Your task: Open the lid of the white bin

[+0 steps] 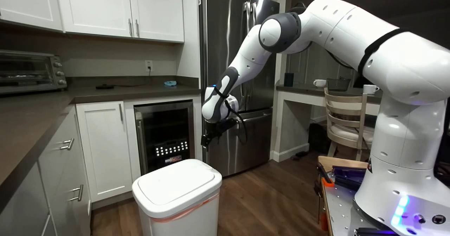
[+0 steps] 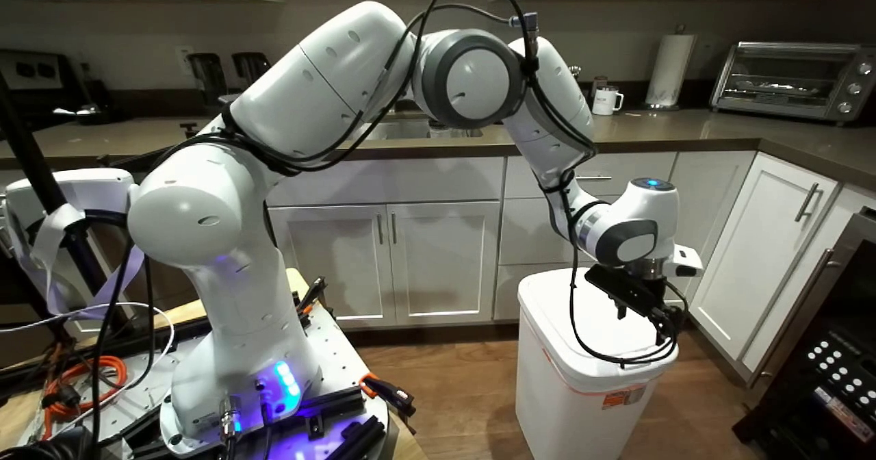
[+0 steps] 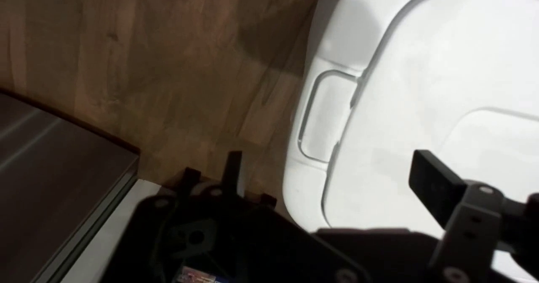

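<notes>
The closed lid (image 1: pixel 176 182) lies below the parted fingers (image 3: pixel 438 188).

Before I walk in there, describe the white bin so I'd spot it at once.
Start at the tall stainless-steel fridge and look down to the wooden floor near it. On that floor stands the white bin, its flat lid closed. Unlike the square-cornered white cabinets nearby, it is freestanding, with rounded corners and an orange-red band just below its top.

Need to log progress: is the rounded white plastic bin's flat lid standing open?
No, the flat lid lies closed across the top of the white bin in an exterior view.
</notes>
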